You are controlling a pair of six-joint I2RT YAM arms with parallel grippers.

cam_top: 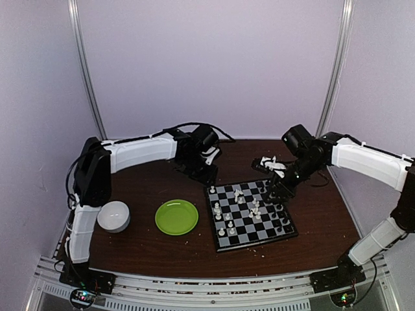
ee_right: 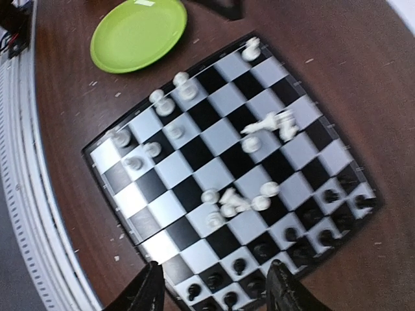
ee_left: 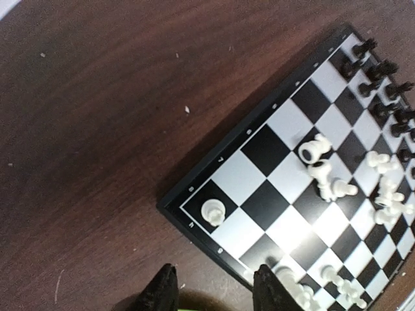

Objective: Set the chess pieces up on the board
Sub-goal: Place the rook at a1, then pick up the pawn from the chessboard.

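We are counting one board (ee_right: 194,152), one green plate (cam_top: 176,217) and one white bowl (cam_top: 113,216) on the desk (cam_top: 149,249). On the board we are making out about sixteen white chess pieces (ee_right: 251,46) and about a dozen black chess pieces (ee_right: 240,264). Blur in the wrist views is keeping us from giving an exact tally of either colour.

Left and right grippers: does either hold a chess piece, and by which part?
Neither. The left gripper and the right gripper both have their jaws apart, with nothing between them.
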